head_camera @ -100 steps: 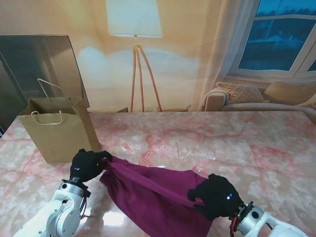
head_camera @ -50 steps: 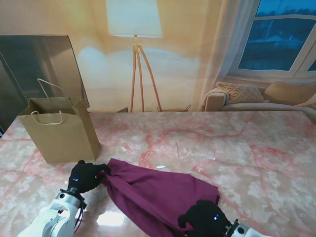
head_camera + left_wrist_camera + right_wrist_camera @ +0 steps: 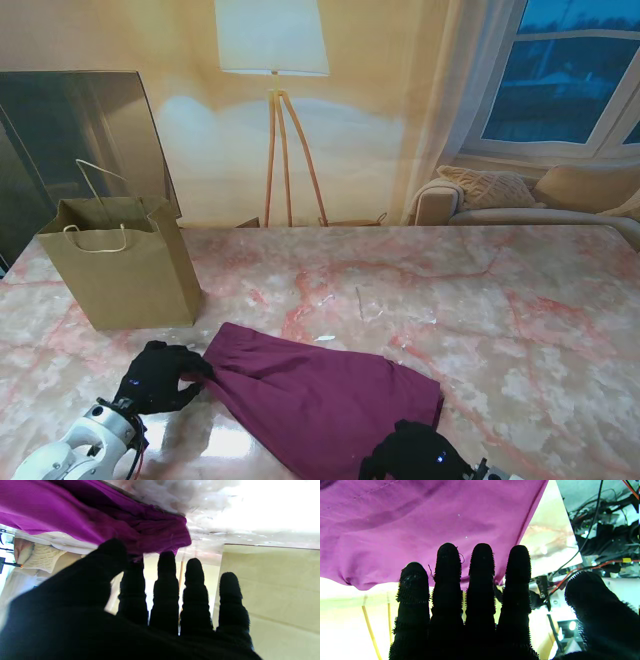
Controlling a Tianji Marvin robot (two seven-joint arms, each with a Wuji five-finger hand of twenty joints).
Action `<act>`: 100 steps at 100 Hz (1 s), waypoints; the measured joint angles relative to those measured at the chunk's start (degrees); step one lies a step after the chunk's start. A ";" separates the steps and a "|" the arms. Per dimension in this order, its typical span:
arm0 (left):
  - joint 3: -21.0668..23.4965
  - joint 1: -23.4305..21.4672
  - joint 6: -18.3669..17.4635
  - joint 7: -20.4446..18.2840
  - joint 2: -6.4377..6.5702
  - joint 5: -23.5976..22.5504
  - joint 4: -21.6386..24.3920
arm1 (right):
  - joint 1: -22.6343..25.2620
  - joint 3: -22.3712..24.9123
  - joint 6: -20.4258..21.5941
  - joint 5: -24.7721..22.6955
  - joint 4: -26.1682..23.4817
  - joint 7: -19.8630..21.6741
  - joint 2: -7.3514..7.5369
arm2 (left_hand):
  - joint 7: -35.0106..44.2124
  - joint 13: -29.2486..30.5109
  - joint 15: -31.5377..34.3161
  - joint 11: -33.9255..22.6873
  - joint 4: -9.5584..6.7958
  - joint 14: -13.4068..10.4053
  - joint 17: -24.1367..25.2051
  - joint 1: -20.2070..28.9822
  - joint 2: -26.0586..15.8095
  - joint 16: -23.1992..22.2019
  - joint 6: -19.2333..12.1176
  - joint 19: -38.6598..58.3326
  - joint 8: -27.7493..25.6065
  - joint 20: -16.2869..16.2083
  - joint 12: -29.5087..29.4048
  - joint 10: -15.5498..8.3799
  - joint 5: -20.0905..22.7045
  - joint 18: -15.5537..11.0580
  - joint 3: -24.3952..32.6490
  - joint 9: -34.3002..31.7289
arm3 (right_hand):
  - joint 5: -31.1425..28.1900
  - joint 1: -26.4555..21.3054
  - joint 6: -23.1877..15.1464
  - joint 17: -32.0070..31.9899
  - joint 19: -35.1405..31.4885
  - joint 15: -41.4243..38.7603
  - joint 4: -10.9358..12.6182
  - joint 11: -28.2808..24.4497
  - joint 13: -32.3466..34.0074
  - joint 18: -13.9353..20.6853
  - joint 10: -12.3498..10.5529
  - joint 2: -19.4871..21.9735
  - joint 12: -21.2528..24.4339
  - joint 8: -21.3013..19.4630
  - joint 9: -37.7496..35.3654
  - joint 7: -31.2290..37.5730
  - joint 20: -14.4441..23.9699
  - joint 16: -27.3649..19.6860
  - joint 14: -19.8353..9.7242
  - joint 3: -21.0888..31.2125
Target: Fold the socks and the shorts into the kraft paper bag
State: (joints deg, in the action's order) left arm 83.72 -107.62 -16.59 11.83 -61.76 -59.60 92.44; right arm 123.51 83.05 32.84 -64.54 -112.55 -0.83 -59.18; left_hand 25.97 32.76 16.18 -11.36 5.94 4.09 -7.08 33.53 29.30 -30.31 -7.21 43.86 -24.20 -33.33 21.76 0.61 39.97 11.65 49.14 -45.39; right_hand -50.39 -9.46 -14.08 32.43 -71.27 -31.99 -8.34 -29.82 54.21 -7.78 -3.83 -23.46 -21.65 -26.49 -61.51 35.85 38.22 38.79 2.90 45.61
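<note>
**Shorts laid flat on the counter, one hand at each end**

One pair of magenta fabric shorts [image 3: 325, 395] lies spread on the pink-veined marble counter [image 3: 500, 290], nearer to me than the single brown kraft paper bag [image 3: 122, 268], which stands upright and open at the far left with its twine handles raised. No socks can be made out. Two black-gloved hands are in view. The left hand [image 3: 160, 376] sits at the shorts' left corner; the left wrist view shows its thumb and fingers opening at a bunched fold of the cloth [image 3: 140, 537], the four fingers [image 3: 195, 585] straight and slightly spread. The right hand [image 3: 412, 455] lies at the near right edge of the garment; its wrist view shows four fingers [image 3: 481, 580] straight side by side and the thumb well apart, holding nothing, with the cloth [image 3: 425, 522] just beyond the fingertips.

Compared with one second ago, the shorts no longer hang stretched between two raised hands: the cloth has settled flat, and both hands have dropped toward me, the right one now partly cut off by the frame edge.

Beyond the counter stand a white-shaded tripod floor lamp [image 3: 272, 40], a dark glass panel [image 3: 70, 130] behind the bag, a beige sofa [image 3: 520, 195] and a window [image 3: 575, 70]. Nothing lies between the shorts and the bag.
</note>
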 measured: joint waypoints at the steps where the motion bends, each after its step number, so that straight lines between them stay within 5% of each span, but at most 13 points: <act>1: 0.22 -0.21 -0.14 -0.28 0.02 -0.08 0.33 | 0.02 0.00 0.00 0.00 -0.02 -0.09 0.00 | -0.06 -0.33 -0.04 0.14 -0.02 0.00 0.30 -0.38 0.00 0.06 0.41 -0.35 0.14 0.00 -0.02 0.00 -0.03 0.02 -0.36 0.41 | 0.00 0.00 0.00 -0.23 0.67 0.61 0.00 0.20 0.00 0.00 0.00 0.00 0.10 0.00 0.01 -0.03 -0.33 -0.54 0.00 0.02; 19: 3.85 -3.78 -1.24 -4.53 0.31 -0.54 6.41 | -0.65 -0.75 -3.44 1.43 0.02 -1.53 -0.13 | -3.93 -2.12 -3.09 1.35 -0.42 0.00 2.03 -3.95 -0.65 2.47 1.74 -7.16 1.73 0.77 -1.15 0.00 -1.30 0.02 -14.00 3.59 | 1.16 -1.73 1.44 -0.37 6.94 8.48 2.16 3.51 0.00 0.00 0.74 1.35 4.97 -0.02 1.48 -0.75 -5.55 -6.84 0.01 2.78; 41: 0.93 -2.17 -1.23 -0.22 0.52 3.17 4.46 | -5.47 -3.66 -13.50 6.82 2.39 1.41 -0.27 | -3.80 -2.06 -3.14 1.65 -2.75 -0.04 2.19 -4.00 -17.55 3.39 3.54 -9.17 1.77 1.34 -1.37 0.00 0.83 -2.30 -21.48 3.34 | 5.88 -5.55 4.31 -0.37 9.86 12.72 2.13 6.59 -0.05 0.02 3.47 1.62 7.24 8.73 3.35 0.43 -11.63 -12.35 1.50 16.62; 54: -3.69 1.91 0.15 0.29 0.61 2.69 0.62 | -7.18 -5.25 -19.24 4.37 3.82 1.02 -0.41 | -3.80 -2.07 -3.74 1.65 -3.23 -0.26 4.78 -2.17 -23.45 4.73 4.06 -11.91 2.03 3.05 -1.98 0.00 1.53 -4.69 -23.36 2.63 | 6.33 -5.51 6.41 -0.37 10.62 12.92 2.13 8.26 -0.59 -0.17 4.83 3.57 7.97 8.86 3.83 0.44 -13.35 -13.86 2.21 16.75; 71: -7.09 5.15 5.55 -6.60 0.69 4.96 -0.57 | -9.13 -6.35 -23.46 6.04 5.63 5.51 -0.45 | -3.85 -4.43 -4.08 1.64 -3.23 -0.96 7.64 2.72 -31.26 5.94 6.93 -14.09 3.97 3.82 -2.86 0.49 3.84 -6.16 -35.60 2.63 | 6.33 -5.50 7.12 -0.97 10.65 13.35 2.13 9.06 -0.65 -0.58 5.58 6.15 8.58 8.86 3.97 -0.55 -14.35 -14.57 2.35 16.49; 100: -7.27 3.98 6.86 -6.69 1.00 2.14 -0.07 | -16.63 -10.74 -29.23 6.76 10.31 8.38 -0.07 | -4.91 -1.45 -0.81 2.09 -3.23 2.90 4.68 4.03 -33.14 3.01 9.41 -7.99 4.00 -0.20 -4.08 4.44 7.41 -3.56 -41.69 -2.93 | 7.68 -5.29 9.11 -5.30 10.83 6.73 3.96 10.44 -1.12 -0.62 5.74 10.81 8.79 6.42 5.66 -4.68 -15.40 -12.23 -1.00 11.84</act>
State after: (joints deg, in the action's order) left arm 76.45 -103.64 -9.73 5.14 -60.76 -57.46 92.36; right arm 106.88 72.31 3.61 -57.78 -102.24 7.55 -59.25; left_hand 21.06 31.31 15.37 -9.27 2.71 6.99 -2.40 37.56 -3.84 -27.29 2.20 35.87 -20.20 -33.53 17.68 5.06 47.38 8.10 7.46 -48.31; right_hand -42.71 -14.75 -4.97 27.13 -60.44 -25.25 -4.39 -19.37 53.10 -8.40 1.91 -12.65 -12.86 -20.07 -55.85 31.17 22.81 26.56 1.89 57.45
